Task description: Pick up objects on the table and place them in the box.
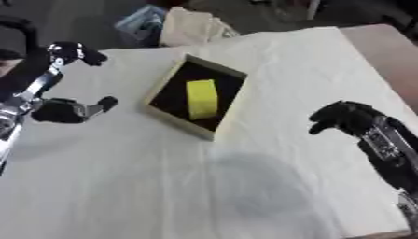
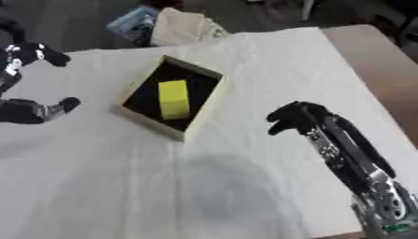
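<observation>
Both hands (image 1: pixel 69 109) (image 2: pixel 298 119) above table (image 1: pixel 163 186), empty.

Background items, not for handling

You see a white cloth (image 1: pixel 163 186) covering the brown table (image 1: pixel 384 51); beyond its far edge lie a cream bundle (image 1: pixel 189 27) and a blue-and-clear object (image 1: pixel 139 22).

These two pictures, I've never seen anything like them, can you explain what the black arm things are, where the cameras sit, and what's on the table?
Both pictures come from a two-eyed camera in a humanoid robot's head, looking down at its work, so they nearly match. The black shapes are its own arms and hands: the left hand at the left edge, the right hand at the right, its fingers curled. Neither holds anything. A white cloth covers the table. On it sits a shallow box with a dark inside, and a yellow block lies in it.
</observation>
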Controlling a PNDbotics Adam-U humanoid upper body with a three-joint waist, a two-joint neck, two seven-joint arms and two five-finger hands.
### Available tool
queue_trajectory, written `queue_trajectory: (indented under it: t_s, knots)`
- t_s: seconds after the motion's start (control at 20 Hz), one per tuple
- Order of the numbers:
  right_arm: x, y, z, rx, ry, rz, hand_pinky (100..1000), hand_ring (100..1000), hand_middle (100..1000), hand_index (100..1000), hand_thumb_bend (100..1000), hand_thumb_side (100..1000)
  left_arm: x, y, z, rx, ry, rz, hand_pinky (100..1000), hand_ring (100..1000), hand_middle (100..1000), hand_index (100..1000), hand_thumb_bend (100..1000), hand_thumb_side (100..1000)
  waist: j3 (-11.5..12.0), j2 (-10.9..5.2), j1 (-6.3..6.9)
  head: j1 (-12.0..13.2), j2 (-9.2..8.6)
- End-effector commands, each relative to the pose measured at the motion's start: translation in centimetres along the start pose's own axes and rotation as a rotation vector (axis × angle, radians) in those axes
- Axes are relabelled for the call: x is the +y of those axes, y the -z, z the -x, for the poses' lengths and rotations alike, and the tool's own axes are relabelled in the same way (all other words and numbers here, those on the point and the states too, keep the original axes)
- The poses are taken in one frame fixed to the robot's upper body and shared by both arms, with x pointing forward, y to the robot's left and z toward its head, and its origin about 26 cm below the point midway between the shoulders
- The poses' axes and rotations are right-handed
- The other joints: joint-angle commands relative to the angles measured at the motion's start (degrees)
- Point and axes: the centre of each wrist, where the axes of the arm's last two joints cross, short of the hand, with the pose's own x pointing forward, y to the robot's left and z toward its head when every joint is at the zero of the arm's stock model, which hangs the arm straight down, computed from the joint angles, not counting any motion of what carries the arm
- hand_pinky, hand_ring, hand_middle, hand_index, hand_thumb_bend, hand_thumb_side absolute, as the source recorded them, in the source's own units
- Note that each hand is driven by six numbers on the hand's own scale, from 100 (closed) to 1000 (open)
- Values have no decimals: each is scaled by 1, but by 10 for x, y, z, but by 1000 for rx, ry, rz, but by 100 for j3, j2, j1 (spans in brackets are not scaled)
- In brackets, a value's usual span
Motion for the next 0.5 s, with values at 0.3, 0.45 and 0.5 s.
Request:
queue_trajectory:
  t_s: [0.3,0.45,0.5]
  knots:
    - [-7,1,-6,-20,-33,17,708,621,651,729,100,970,0,-31,-27,64,-161,-72,806,671,619,792,410,512,79,-84,-63,125,22]
    - [-5,1,-6,-14,-25,16,708,621,651,729,100,973,-4,-45,-37,87,-226,-71,807,670,619,795,399,525,70,-102,-68,211,104]
    - [-5,1,-6,-15,-24,13,708,621,651,729,100,973,-5,-49,-41,91,-245,-72,808,671,620,799,395,532,81,-104,-71,238,121]
